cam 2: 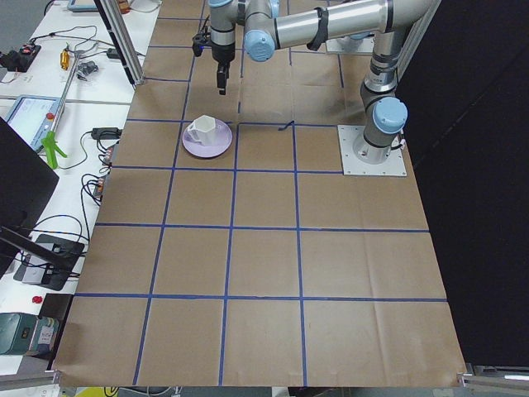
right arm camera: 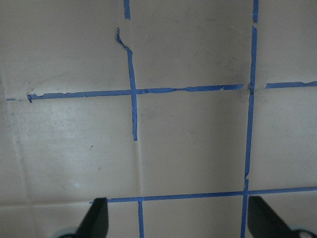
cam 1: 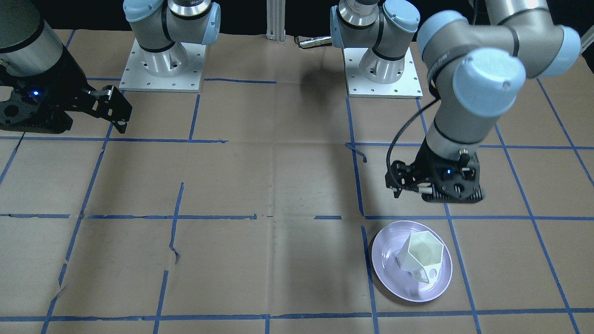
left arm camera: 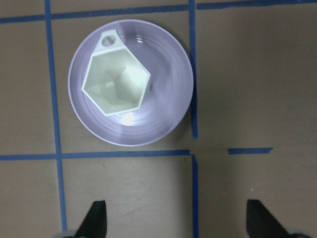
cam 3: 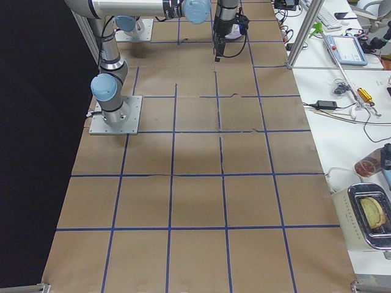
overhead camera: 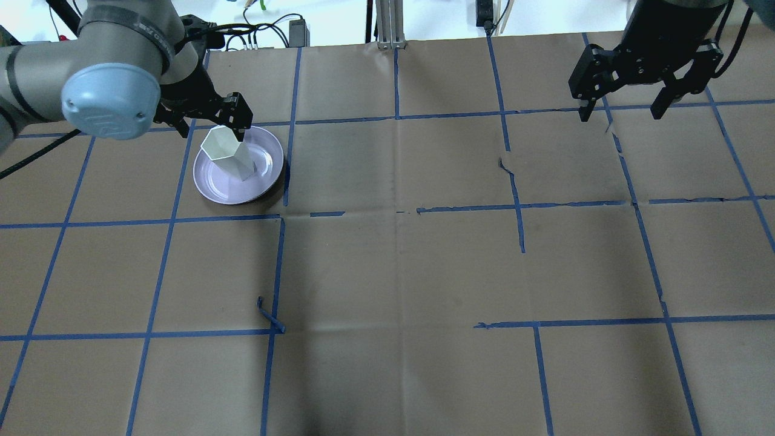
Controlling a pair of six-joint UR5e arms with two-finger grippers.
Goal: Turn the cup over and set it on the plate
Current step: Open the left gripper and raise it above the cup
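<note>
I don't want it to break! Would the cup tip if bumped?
Probably tippy: the cup looks wider at its rim than its base. It might slide too; the plate looks glossy. It looks hard, so falling could chip it.

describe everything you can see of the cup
The cup is small, white and faceted, glossy like ceramic, with a hexagonal rim narrowing to a smaller base and an angular handle pierced by a round hole. It stands upright, mouth up and empty, on the plate, somewhat off-centre. Only the plate touches it; the left tool hangs open, clear of it.
</note>
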